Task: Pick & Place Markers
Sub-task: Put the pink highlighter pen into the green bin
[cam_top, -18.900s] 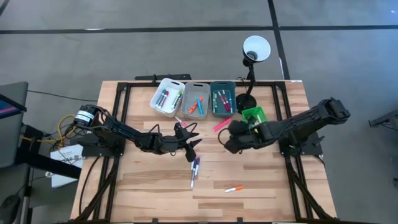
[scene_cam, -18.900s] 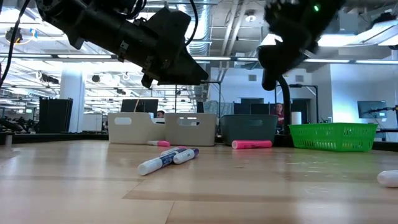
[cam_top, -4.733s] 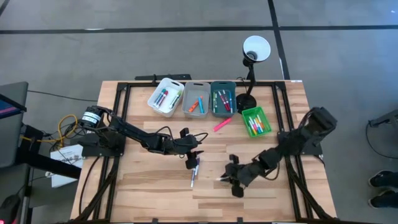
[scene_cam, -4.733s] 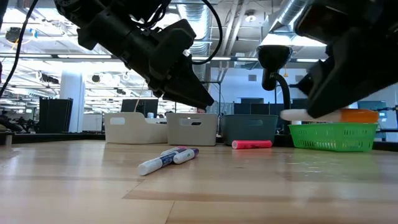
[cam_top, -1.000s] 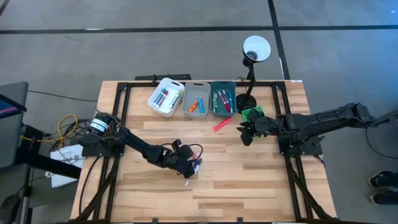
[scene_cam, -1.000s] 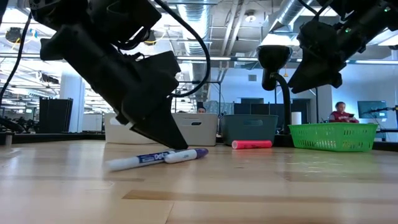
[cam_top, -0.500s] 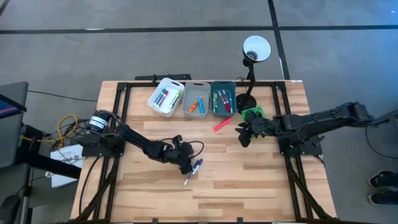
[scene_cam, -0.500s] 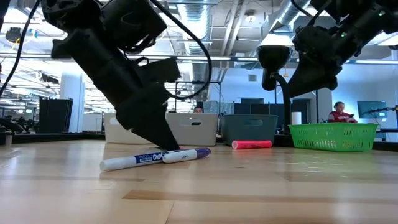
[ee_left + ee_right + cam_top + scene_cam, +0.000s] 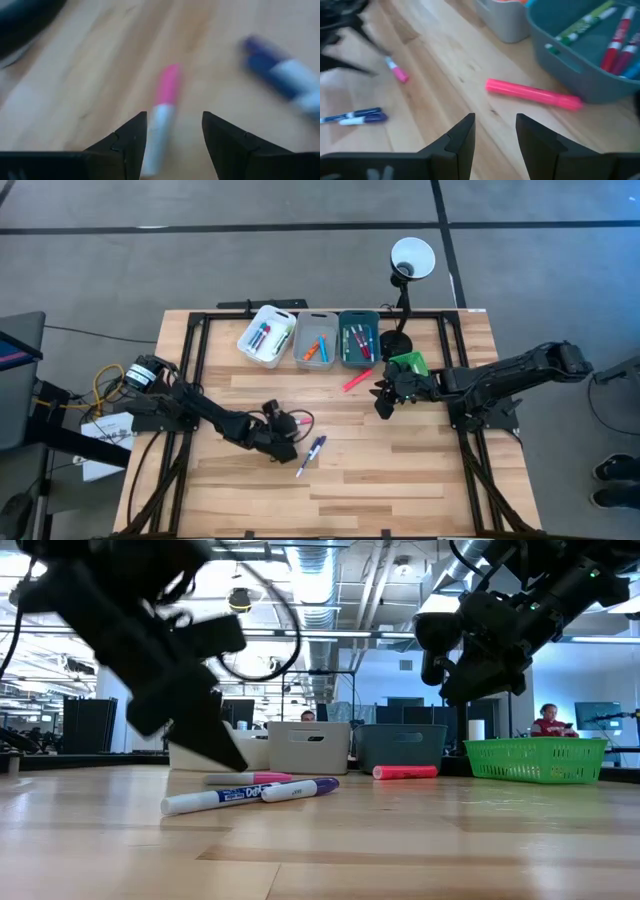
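A white marker with a pink cap (image 9: 161,112) lies flat on the table between the fingers of my left gripper (image 9: 174,131), which is open and low over the wood (image 9: 282,447). It touches nothing. This marker also shows in the low view (image 9: 246,778). A blue marker (image 9: 212,798) and a purple marker (image 9: 300,788) lie side by side just right of the left gripper (image 9: 310,453). A pink highlighter (image 9: 532,94) lies ahead of my right gripper (image 9: 495,131), which is open and empty, above the table at centre right (image 9: 380,402).
A white bin (image 9: 264,336), a grey bin (image 9: 316,340) and a teal bin (image 9: 358,338) stand in a row at the far edge, with markers in them. A green bin (image 9: 409,363) is partly under the right arm. A desk lamp (image 9: 410,260) stands at the far right.
My left gripper has drawn back toward the table's left edge, away from the blue and purple markers, and now stands over the pink-capped marker. The blue marker has turned a little on the table. My right gripper has shifted slightly toward the table's left edge.
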You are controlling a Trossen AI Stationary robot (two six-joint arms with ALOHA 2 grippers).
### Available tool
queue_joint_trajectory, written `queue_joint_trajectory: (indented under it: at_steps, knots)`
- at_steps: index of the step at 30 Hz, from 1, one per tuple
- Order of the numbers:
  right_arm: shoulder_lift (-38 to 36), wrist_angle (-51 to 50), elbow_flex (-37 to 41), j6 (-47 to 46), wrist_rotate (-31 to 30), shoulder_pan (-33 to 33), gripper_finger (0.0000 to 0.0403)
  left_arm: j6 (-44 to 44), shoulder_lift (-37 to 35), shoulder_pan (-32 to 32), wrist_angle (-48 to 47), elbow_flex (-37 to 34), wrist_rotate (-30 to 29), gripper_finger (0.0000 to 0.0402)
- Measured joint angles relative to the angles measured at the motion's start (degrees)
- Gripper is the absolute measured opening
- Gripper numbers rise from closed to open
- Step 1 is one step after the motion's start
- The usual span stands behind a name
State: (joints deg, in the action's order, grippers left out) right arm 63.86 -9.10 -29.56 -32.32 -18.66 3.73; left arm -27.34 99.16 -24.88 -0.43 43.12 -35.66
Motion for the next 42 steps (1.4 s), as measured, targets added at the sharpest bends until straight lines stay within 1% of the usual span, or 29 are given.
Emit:
queue_joint_trajectory:
  at_steps: [2, 5, 9, 12, 16, 18, 21, 24, 26, 28, 32, 35, 39, 42]
  knots:
    - [0.6, 1.6, 0.0, 0.9, 1.9, 0.0, 0.0132, -1.8, -0.1, 0.1, 0.8, -2.4, -1.8, 0.0186]
    - [1.3, 3.8, 0.0, 3.6, 3.7, 0.0, 0.0131, -5.5, -0.4, 0.5, 1.8, -5.7, -1.7, 0.0186]
    - [1.8, 7.0, 0.0, 4.4, 3.7, -0.1, 0.0131, -6.2, -0.6, 0.5, 7.7, -9.6, -1.0, 0.0185]
    - [2.8, 10.2, -0.1, 5.6, 3.8, -0.1, 0.0131, -5.2, -0.6, 0.5, 13.8, -12.2, -0.6, 0.0173]
    - [6.5, 18.6, 0.0, 11.8, 3.8, -0.1, 0.0131, -1.7, -0.5, 1.0, 18.4, -13.6, 0.6, 0.0135]
    - [9.9, 25.2, -0.1, 15.6, 4.2, 0.3, 0.0131, -1.2, -0.5, 1.3, 18.9, -13.8, 1.3, 0.0110]
    - [15.8, 34.2, 0.0, 22.4, 7.8, 0.9, 0.0131, -1.0, -0.4, 1.7, 19.2, -13.8, 2.1, 0.0070]
    - [21.9, 42.3, -0.1, 27.5, 11.0, 1.7, 0.0131, 0.4, -0.3, 1.8, 21.9, -14.0, 1.7, 0.0030]
    - [25.8, 46.4, -0.8, 29.5, 11.7, 2.2, 0.0131, 1.7, -0.1, 1.8, 24.0, -14.1, 1.4, 0.0025]
    - [29.6, 47.8, -2.5, 31.6, 11.7, 2.6, 0.0131, 2.2, -0.1, 1.9, 25.8, -14.0, 1.3, 0.0028]
    - [36.5, 48.1, -7.4, 33.4, 11.7, 2.6, 0.0131, 3.4, -0.1, 2.2, 26.1, -13.3, 1.4, 0.0044]
    - [40.8, 47.3, -11.0, 33.9, 11.9, 2.6, 0.0131, 4.6, -0.1, 2.2, 26.8, -12.5, 1.4, 0.0037]
    - [44.8, 44.7, -15.0, 33.9, 16.5, 2.6, 0.0131, 4.7, -0.2, 2.1, 27.5, -12.1, 1.4, 0.0027]
    - [46.7, 44.1, -17.0, 33.9, 17.3, 2.6, 0.0131, 4.7, -0.2, 2.1, 28.3, -12.1, 1.4, 0.0029]
